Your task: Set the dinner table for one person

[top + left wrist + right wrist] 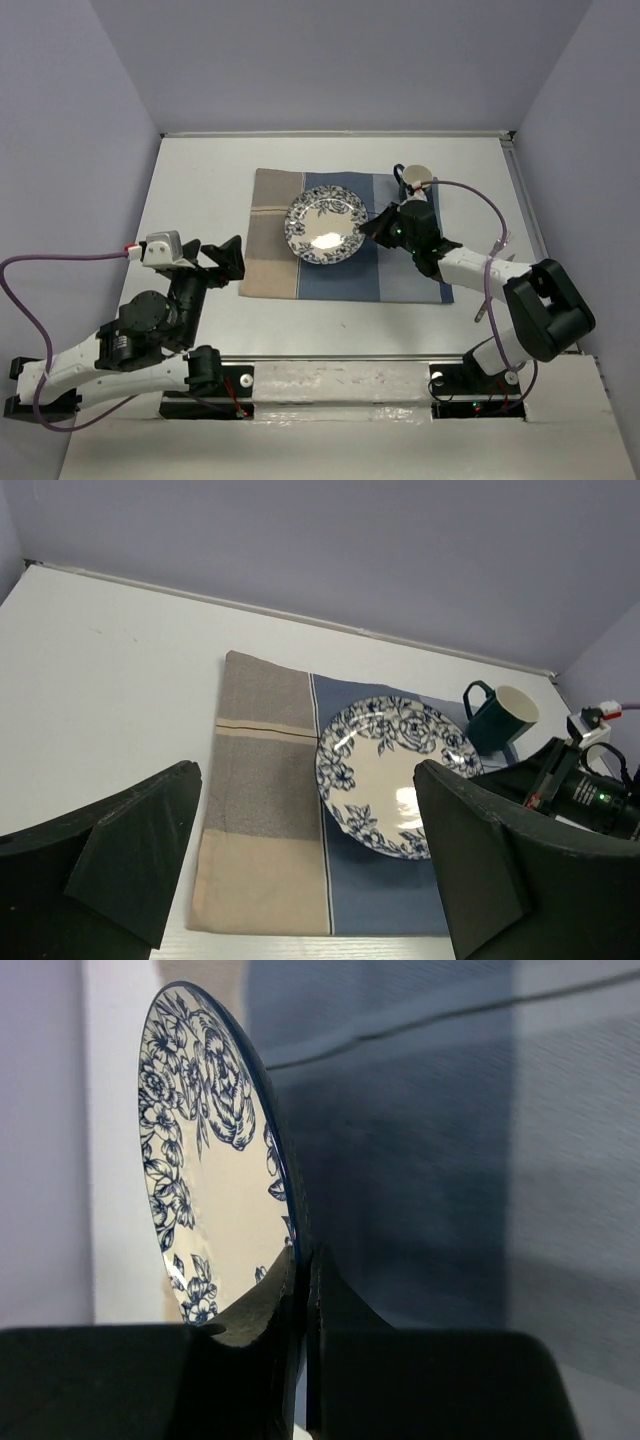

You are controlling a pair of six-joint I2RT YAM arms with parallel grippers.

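Top external view, one place setting, partly laid.

- Dinner table [200, 190]: plain white tabletop filling the middle of the frame, arm bases along its lower edge.
- Placemat [270, 262]: plaid cloth, tan at left and blue at right, lay flat at centre frame.
- Plate [324, 228]: white with a blue floral rim, held over the middle of the placemat. It was held raised, not lying flat.
- Mug [415, 180]: dark green, pale inside, upright at the placemat's upper right corner, just beyond the right arm's wrist.
- Right gripper [368, 228]: jaws pressed together on the plate's right rim. The right wrist view showed the rim pinched edge-on between the two fingers.
- Left gripper [225, 258]: jaws spread wide, holding nothing, at the placemat's left edge in the middle left of the frame.

Step in hand, as judged: placing the plate at the centre of the placemat. The next move likely called for settling the plate flat, parting the right jaws and drawing them back off the rim without dragging the plate or nudging the mug. A piece of cutlery was partly visible behind the right arm.
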